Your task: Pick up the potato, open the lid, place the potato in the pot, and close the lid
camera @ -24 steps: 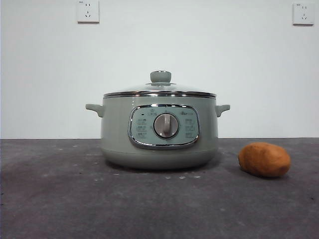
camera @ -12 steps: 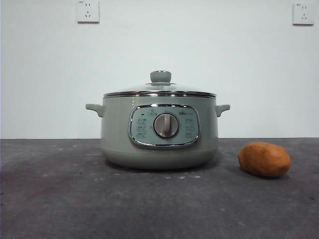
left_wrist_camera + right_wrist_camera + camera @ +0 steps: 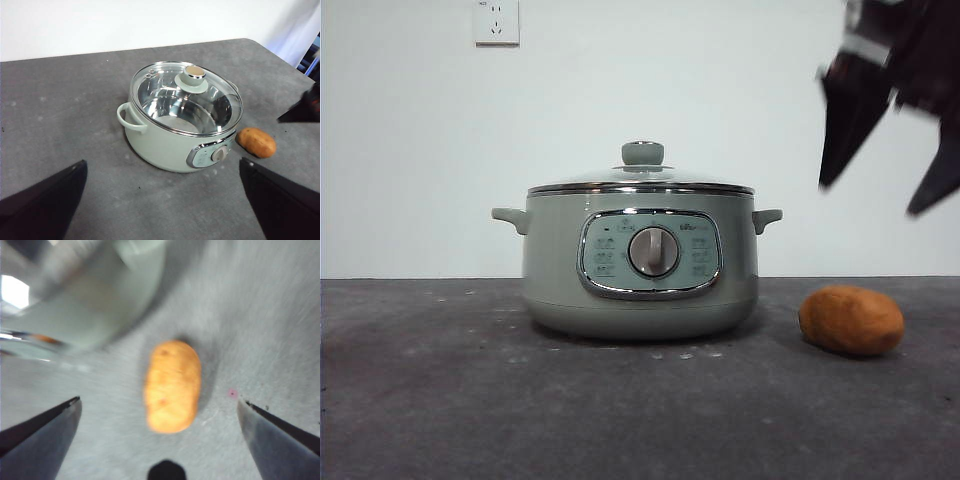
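Tabletop potato lies below wide-open right hand.

The table is a dark grey, mottled surface with pale specks and scuffs, and it fills the near part of the front view. Behind it, at the far side, stands a plain white wall. High on the wall toward the left is a white socket. In the left wrist view the table's far right corner is rounded, and a white cloth hangs beyond that corner.
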Robot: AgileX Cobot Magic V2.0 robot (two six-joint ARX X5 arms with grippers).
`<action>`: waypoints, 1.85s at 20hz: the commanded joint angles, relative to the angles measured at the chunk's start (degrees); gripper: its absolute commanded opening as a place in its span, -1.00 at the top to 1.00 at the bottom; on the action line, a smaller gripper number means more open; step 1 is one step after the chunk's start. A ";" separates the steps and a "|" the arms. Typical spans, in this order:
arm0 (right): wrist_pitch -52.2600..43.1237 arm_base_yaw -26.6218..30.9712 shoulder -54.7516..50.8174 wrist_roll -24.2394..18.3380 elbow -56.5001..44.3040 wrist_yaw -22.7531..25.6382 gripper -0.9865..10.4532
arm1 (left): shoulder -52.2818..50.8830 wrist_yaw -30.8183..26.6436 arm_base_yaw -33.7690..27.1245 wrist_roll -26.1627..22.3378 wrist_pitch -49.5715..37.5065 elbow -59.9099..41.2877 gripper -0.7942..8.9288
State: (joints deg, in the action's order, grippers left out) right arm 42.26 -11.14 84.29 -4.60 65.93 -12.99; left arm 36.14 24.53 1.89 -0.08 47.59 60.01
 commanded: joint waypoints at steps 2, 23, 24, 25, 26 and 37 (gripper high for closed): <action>-2.32 -1.68 7.13 -1.64 0.07 2.86 -0.22 | 1.03 0.09 -0.07 -0.15 -0.50 0.20 -0.39; -6.43 -3.17 15.93 -0.83 0.07 1.95 0.86 | 6.05 0.13 -0.07 -0.15 -0.59 0.20 -0.39; -6.23 -3.17 15.61 -0.33 0.07 1.95 0.86 | 6.14 0.13 -0.07 -0.15 -0.70 0.20 -0.39; -5.86 -3.17 14.95 -0.09 0.07 1.92 0.86 | 6.23 0.13 -0.07 -0.17 -0.81 0.20 -0.39; -5.44 -3.15 13.94 -0.11 0.07 1.95 0.86 | 6.47 0.13 -0.07 -0.17 -0.98 0.20 -0.39; 3.76 -3.15 -17.20 0.22 0.07 1.86 0.86 | 18.67 2.19 9.62 -0.17 -17.00 1.62 -0.39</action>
State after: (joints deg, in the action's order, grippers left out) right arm 46.17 -14.24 67.16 -4.91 65.95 -10.92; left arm 54.76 26.55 11.40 -0.01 31.20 61.47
